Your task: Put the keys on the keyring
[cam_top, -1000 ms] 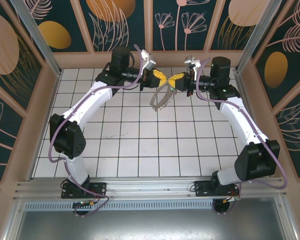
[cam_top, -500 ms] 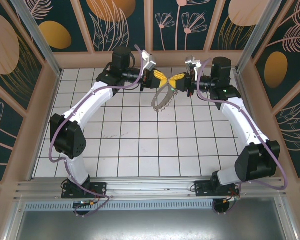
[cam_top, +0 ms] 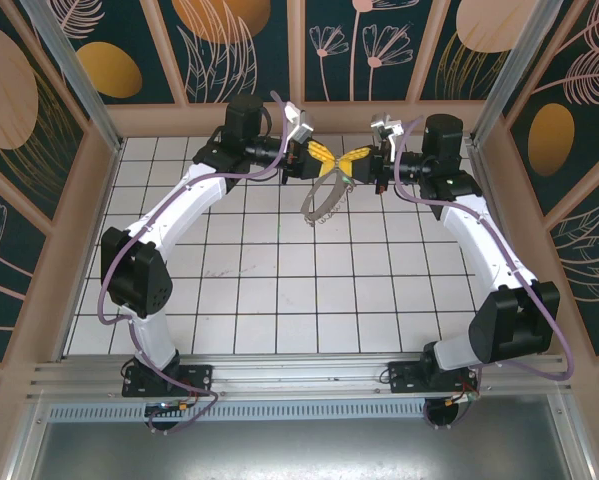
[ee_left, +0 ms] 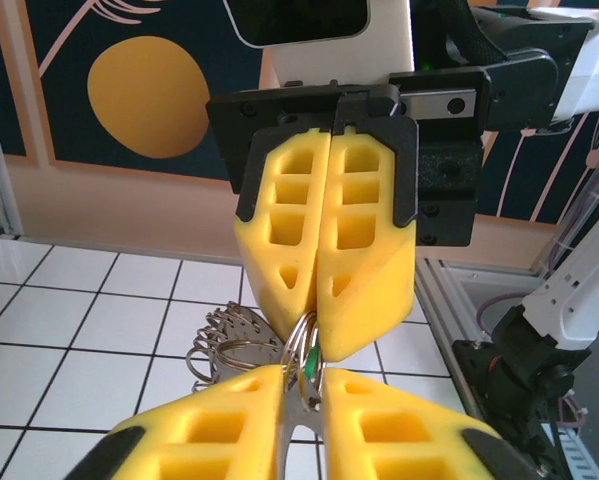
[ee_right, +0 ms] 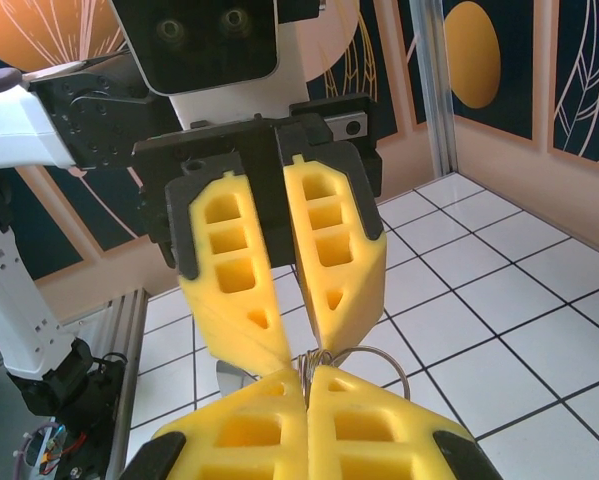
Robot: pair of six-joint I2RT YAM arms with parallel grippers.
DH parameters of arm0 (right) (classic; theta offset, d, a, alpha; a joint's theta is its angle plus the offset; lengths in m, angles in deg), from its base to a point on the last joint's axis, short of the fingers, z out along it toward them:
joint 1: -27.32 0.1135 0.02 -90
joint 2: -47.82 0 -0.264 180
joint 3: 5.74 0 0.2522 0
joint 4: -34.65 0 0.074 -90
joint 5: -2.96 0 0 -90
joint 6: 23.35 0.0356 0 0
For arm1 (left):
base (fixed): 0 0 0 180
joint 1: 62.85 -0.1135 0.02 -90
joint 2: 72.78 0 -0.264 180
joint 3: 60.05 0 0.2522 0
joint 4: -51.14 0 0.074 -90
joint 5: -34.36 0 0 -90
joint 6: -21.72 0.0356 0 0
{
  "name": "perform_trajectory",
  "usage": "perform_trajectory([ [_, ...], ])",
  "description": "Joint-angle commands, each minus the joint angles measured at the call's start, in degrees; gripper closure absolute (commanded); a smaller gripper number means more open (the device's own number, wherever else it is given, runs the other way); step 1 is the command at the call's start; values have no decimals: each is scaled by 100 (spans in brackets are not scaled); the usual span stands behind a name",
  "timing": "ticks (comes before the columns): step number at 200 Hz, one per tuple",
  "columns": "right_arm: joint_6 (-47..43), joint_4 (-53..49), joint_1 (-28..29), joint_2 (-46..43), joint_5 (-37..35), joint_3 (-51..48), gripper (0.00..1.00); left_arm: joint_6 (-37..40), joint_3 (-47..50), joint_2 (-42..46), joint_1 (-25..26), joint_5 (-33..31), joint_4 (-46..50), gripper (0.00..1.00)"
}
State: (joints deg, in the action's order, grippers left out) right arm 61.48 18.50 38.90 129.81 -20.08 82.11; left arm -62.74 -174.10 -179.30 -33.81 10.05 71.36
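R gripper (ee_right: 306, 375) clamped on thin grey bumpy-rimmed metal keyring (ee_left: 224, 338); L gripper (ee_left: 301, 388) slit apart round tiny green-headed dark key (ee_left: 310, 365), grip unclear. Close L, then open R.

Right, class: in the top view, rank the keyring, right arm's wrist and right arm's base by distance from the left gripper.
1. keyring, hanging just by the left gripper.
2. right arm's wrist, to the right.
3. right arm's base, near edge.

White tiled table (cam_top: 279, 290), black grid
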Motion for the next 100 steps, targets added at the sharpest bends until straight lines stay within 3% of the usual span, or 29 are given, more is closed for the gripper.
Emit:
perform_trajectory([
  [1, 52, 522, 29, -149, 89, -21, 100, 15, -92, -167, 295, 427, 128, 80],
  [21, 61, 527, 32, -154, 98, -24, 100, 22, -83, -193, 320, 427, 130, 81],
  [44, 51, 520, 32, -144, 98, -26, 100, 17, -98, -202, 338, 445, 114, 90],
  [61, 68, 537, 35, -118, 132, -19, 100, 4, -113, -199, 364, 495, 85, 92],
  [100, 93, 555, 39, -79, 157, -14, 100, 10, -132, -200, 464, 550, 84, 81],
])
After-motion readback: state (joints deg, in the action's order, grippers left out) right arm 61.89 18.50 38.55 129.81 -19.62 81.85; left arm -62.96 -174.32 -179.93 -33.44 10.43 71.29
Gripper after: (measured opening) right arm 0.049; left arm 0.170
